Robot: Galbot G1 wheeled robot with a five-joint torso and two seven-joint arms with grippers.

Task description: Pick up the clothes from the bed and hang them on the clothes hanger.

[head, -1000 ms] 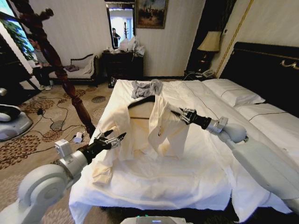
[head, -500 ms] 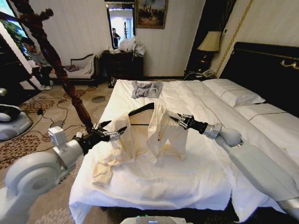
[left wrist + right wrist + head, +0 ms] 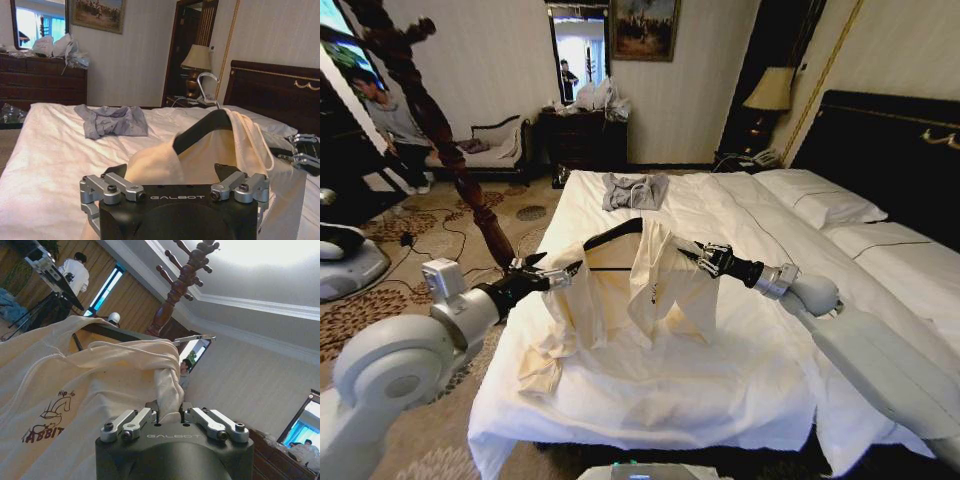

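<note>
White sheets are covering the bed [image 3: 650, 400], which is running away from the robot toward the far wall, pillows and dark headboard [image 3: 880, 130] along the robot's right. The clothes [image 3: 650, 290], a cream shirt, are being held up above the middle of the mattress, draped over the clothes hanger [image 3: 610, 236]. Shirt's long axis is running roughly vertical from the hanger down to the sheet, lower hem and one sleeve trailing on the bed toward the robot's left edge. Hanger's shoulder bar is lying across, left to right, tilted, its higher end toward the robot's right; in the left wrist view the metal hook [image 3: 206, 85] is pointing up and curling over.

Left gripper [image 3: 552, 276] is sitting at the shirt's left side, over the bed's left edge; its wrist view is showing the fingers [image 3: 116, 186] spread wide with cream fabric near them, so it is not gripping the shirt. Right gripper [image 3: 705, 257] is reaching in from the right at the shirt's upper right shoulder; its wrist view is showing cloth pinched in the narrow gap between the fingers [image 3: 131, 422], clamped on the shirt. A dark red printed logo [image 3: 49, 417] is showing on the fabric.

A small grey garment [image 3: 633, 190] is lying flat near the bed's far end, well apart from the shirt. A dark turned-wood coat stand [image 3: 440, 130] is standing on the carpet left of the bed.
</note>
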